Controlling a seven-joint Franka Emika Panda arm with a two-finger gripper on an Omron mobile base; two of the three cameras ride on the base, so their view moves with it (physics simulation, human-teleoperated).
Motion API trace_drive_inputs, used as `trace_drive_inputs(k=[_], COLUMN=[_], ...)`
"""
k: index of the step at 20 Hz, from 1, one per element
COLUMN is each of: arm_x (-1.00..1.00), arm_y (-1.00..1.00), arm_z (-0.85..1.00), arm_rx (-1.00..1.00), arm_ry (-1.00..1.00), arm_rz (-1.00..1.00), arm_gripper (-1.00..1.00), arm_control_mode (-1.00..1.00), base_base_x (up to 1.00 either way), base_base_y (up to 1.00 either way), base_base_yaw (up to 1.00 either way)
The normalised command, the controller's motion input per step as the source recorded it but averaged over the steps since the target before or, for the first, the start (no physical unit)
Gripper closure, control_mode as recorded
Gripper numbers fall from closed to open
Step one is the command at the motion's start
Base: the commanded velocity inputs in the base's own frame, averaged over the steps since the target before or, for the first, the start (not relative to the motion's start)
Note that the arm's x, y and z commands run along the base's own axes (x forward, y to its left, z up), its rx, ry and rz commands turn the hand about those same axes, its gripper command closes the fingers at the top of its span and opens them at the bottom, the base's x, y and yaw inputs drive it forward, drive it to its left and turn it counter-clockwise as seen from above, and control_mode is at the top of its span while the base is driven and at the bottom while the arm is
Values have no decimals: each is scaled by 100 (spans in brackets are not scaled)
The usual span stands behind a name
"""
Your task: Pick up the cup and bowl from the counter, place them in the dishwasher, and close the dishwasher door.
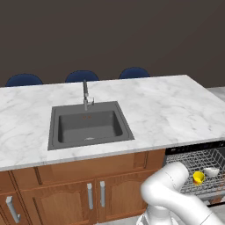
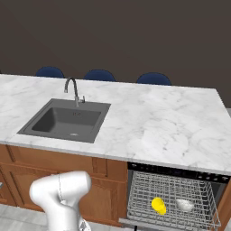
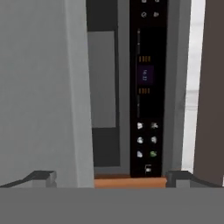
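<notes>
Left base view: 3 blue chairs (image 1: 81, 76) stand behind the counter (image 1: 167, 110). The sink (image 1: 89, 125) is set into the counter left of centre, with the faucet (image 1: 86, 96) at its back rim. Wooden cabinets (image 1: 74, 189) run below. At the lower right the dishwasher (image 1: 193, 150) is open; its rack (image 1: 206, 163) holds the cup (image 1: 198, 177) and, just right of it, the bowl (image 1: 211, 171).

Right base view: the sink lies at the left of the counter. At the lower right the rack is pulled out under the dishwasher's black control strip (image 2: 180, 172). The cup lies in the rack, with the bowl near it on the right, the 2 apart.

Hand view: the gripper (image 3: 111, 178) faces the control strip, which runs top to bottom, with the grey door (image 3: 39, 87) at the left. The 2 fingertips (image 3: 43, 177) stand wide apart with nothing between them.
</notes>
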Motion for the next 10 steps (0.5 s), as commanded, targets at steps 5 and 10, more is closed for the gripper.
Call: trace_drive_inputs(k=[5, 10], arm_x=[74, 72], arm_y=[38, 35], arm_z=[-85, -89], arm_rx=[-21, -20], arm_ry=[-27, -27], arm_rz=[1, 0], arm_gripper=[-100, -100], arm_control_mode=[-100, -100], base_base_x=[0, 0], base_base_y=[0, 0], base_base_yaw=[0, 0])
